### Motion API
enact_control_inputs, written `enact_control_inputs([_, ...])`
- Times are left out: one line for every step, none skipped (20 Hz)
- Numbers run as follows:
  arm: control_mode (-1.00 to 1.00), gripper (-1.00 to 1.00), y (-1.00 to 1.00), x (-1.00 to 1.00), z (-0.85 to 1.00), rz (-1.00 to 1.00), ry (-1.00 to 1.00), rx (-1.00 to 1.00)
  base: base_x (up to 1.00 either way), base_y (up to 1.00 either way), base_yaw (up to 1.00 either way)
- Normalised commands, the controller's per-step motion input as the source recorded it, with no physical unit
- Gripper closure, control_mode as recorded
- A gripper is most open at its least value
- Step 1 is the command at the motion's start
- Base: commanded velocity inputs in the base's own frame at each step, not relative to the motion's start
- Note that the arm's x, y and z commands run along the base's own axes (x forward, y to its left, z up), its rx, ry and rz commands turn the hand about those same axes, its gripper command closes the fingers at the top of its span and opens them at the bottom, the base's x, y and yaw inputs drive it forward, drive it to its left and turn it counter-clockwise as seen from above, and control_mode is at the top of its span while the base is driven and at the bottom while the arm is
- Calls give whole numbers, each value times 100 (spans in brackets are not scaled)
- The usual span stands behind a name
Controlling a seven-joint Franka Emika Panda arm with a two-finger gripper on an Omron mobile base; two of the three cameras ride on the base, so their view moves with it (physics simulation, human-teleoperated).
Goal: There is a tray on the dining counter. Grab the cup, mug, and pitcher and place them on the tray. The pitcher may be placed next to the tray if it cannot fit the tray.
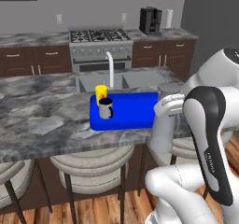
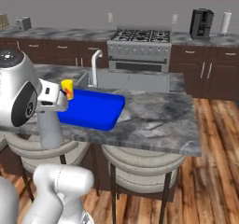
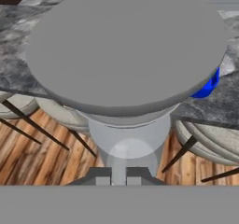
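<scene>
While the end effector (image 3: 118, 178) is clamped on the pitcher (image 3: 126, 69), the cup (image 1: 100, 93) and mug (image 1: 106, 108) stand on the tray (image 1: 133, 111) beside it, so lowering upright onto bare blue seems wise.

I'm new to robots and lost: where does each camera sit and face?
Left base view: behind the arm, to its left; faces forward and down at the counter; arm at lower right.
Right base view: behind, to its right; same counter; arm at lower left.
Hand view: looks along the gripper onto the pitcher.
Both base views share tray and cup.
</scene>
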Motion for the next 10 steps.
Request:
enact_control_inputs([100, 100, 0, 0, 0, 0, 0, 0, 34, -46, 0])
enact_control_inputs([100, 100, 0, 0, 0, 0, 0, 0, 41, -42, 0])
enact_control_inputs([100, 100, 0, 0, 0, 0, 0, 0, 44, -41, -2])
enact_control_inputs([100, 100, 0, 0, 0, 0, 0, 0, 51, -37, -3])
enact_control_inputs([100, 100, 0, 0, 0, 0, 0, 0, 52, -35, -5])
enact_control_inputs([100, 100, 0, 0, 0, 0, 0, 0, 51, -34, -6])
enact_control_inputs([100, 100, 0, 0, 0, 0, 0, 0, 51, -34, -7])
enact_control_inputs([100, 100, 0, 0, 0, 0, 0, 0, 50, -31, -7])
enact_control_inputs([100, 100, 0, 0, 0, 0, 0, 0, 51, -26, -6])
enact_control_inputs([100, 100, 0, 0, 0, 0, 0, 0, 54, -25, -6])
